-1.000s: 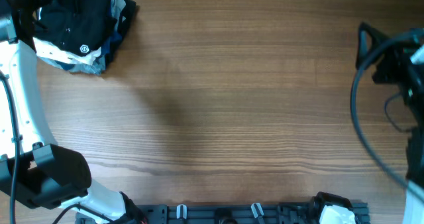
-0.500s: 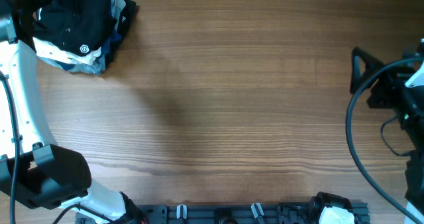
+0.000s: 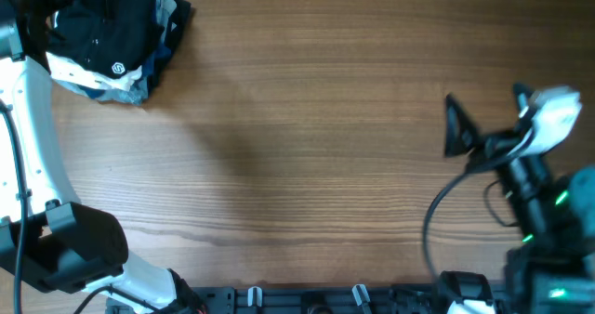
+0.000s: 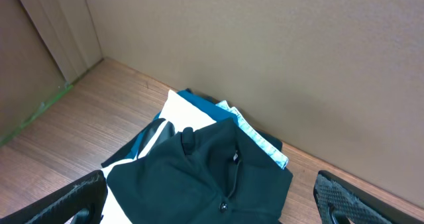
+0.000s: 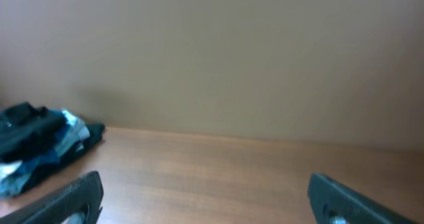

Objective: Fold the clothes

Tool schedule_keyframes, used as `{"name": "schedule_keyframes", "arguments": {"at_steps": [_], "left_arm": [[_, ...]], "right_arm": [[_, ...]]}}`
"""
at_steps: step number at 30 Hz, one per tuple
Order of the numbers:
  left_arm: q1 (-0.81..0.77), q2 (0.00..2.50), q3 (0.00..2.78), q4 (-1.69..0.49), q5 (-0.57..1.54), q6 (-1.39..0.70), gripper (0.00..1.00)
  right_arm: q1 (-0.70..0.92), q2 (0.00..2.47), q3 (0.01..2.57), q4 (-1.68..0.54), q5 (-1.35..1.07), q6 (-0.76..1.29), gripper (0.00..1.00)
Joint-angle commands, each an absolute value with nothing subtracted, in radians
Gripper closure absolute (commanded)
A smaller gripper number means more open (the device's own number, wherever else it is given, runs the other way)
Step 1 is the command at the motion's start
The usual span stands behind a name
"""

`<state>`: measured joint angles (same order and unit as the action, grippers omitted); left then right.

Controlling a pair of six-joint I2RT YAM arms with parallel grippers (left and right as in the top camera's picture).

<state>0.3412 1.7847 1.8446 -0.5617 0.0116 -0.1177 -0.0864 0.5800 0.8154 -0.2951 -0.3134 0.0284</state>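
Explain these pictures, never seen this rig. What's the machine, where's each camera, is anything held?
It is a two-armed robot working at a wooden table. There are three cameras. One looks straight down from above. The other two ride on the wrists, so the dark prongs in the bottom corners of those pictures are that arm's own claw.

The left claw hovers open above a black garment. The garment lies on top of a white piece and blue pieces, in the top left corner of the overhead picture.

The right claw is also open, over bare wood on the right side, and its camera sees that heap far off. Nothing is held.
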Motion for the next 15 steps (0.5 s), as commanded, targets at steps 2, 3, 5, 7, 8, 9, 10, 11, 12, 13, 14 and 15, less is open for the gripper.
{"name": "schedule_keyframes", "arguments": {"at_steps": [2,3,5,7,8,9,10,11,12,13,14,15], "left_arm": [[0.338,1.788,1.84,-0.558,0.002,-0.11,0.0],[0.338,1.788,1.84,-0.558,0.002,-0.11,0.0],[0.338,1.788,1.84,-0.558,0.002,-0.11,0.0],[0.338,1.788,1.84,-0.558,0.002,-0.11,0.0],[0.338,1.788,1.84,-0.558,0.002,-0.11,0.0],[0.338,1.788,1.84,-0.558,0.002,-0.11,0.0],[0.338,1.788,1.84,-0.558,0.002,-0.11,0.0],[0.338,1.788,1.84,-0.558,0.002,-0.11,0.0],[0.338,1.788,1.84,-0.559,0.002,-0.11,0.0],[0.338,1.788,1.84,-0.558,0.002,-0.11,0.0],[0.338,1.788,1.84,-0.558,0.002,-0.11,0.0],[0.338,1.788,1.84,-0.558,0.002,-0.11,0.0]], "right_arm": [[-0.044,0.369,0.471,-0.112,-0.287,0.036,0.0],[-0.035,0.321,0.406,-0.086,-0.263,0.057,0.0],[-0.015,0.24,0.311,-0.08,-0.196,0.12,0.0],[0.004,0.17,0.241,-0.08,-0.155,0.141,0.0],[0.01,0.147,0.219,-0.079,-0.149,0.137,0.0],[0.015,0.121,0.195,-0.079,-0.147,0.128,0.0],[0.017,0.096,0.168,-0.08,-0.136,0.13,0.0],[0.017,0.08,0.147,-0.078,-0.13,0.131,0.0],[0.017,0.07,0.134,-0.078,-0.13,0.13,0.0],[0.017,0.059,0.118,-0.079,-0.129,0.13,0.0],[0.017,0.051,0.106,-0.078,-0.128,0.13,0.0],[0.017,0.046,0.096,-0.078,-0.126,0.13,0.01]]}}
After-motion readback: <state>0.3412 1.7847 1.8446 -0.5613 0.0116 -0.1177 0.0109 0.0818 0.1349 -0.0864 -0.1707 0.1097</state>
